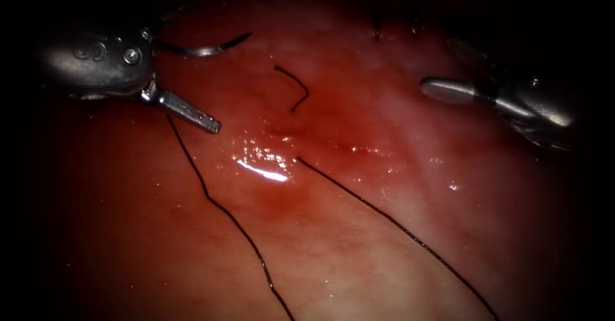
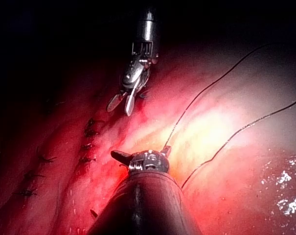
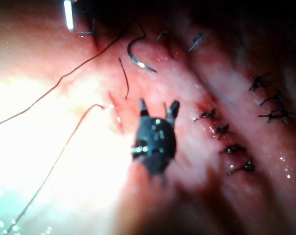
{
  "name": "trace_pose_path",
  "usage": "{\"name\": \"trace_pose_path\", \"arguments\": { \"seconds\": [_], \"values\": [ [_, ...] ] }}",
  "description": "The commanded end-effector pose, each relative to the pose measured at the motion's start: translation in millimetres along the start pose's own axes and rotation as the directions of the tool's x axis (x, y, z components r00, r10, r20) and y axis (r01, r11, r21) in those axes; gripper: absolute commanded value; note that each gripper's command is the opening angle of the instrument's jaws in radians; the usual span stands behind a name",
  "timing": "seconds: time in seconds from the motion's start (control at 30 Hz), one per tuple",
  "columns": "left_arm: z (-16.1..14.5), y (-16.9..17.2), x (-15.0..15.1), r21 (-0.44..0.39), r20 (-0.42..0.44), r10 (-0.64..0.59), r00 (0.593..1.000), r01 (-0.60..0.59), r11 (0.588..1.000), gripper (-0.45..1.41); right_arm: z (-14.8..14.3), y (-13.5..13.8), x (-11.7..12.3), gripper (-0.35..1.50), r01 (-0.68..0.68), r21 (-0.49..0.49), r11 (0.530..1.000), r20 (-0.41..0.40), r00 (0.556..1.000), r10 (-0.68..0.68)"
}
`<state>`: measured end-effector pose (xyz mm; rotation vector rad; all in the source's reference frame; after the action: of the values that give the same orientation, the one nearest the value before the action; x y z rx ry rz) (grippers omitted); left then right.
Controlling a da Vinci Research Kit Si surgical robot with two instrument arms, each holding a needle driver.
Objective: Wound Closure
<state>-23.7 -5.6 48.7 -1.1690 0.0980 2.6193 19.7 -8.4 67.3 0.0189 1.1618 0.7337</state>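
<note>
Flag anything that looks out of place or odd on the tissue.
A short cut end of thread lies loose on the tissue, joined to nothing. The needle lies loose on the tissue near the left tool. The right tool is open and holds nothing.

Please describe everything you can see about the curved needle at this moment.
The needle is a thin, curved, shiny metal piece. It lies loose on the tissue near the left gripper, not held by it. It is on the left side of the cut. Thread runs down from near that gripper. The right gripper holds nothing.
</note>
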Motion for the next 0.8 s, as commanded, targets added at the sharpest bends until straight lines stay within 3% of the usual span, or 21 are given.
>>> {"name": "trace_pose_path", "arguments": {
  "seconds": [0.03, 0.33, 0.6, 0.8],
  "values": [
    [1.1, 1.2, 0.8, 0.007, 0.003, 0.025, 1.0, -0.025, 1.0, 0.83, 0.8, -0.2, -0.4, 1.26, 0.002, 0.0, 1.0, -0.003, 1.0, -0.002],
    [5.8, 8.4, 5.1, 0.085, 0.112, 0.336, 0.935, -0.346, 0.934, 0.71, 1.4, -0.4, -1.3, 1.26, 0.013, 0.001, 1.0, 0.007, 1.0, -0.013],
    [12.8, 14.2, 4.0, 0.115, 0.189, 0.493, 0.849, -0.518, 0.848, 0.66, 2.0, -0.8, -1.7, 1.26, 0.017, 0.008, 1.0, 0.008, 1.0, -0.018],
    [16.3, 16.6, 3.2, 0.115, 0.21, 0.565, 0.798, -0.594, 0.796, 0.59, 2.0, -0.7, -1.7, 1.26, 0.018, 0.008, 1.0, 0.008, 1.0, -0.018]
  ]
}}
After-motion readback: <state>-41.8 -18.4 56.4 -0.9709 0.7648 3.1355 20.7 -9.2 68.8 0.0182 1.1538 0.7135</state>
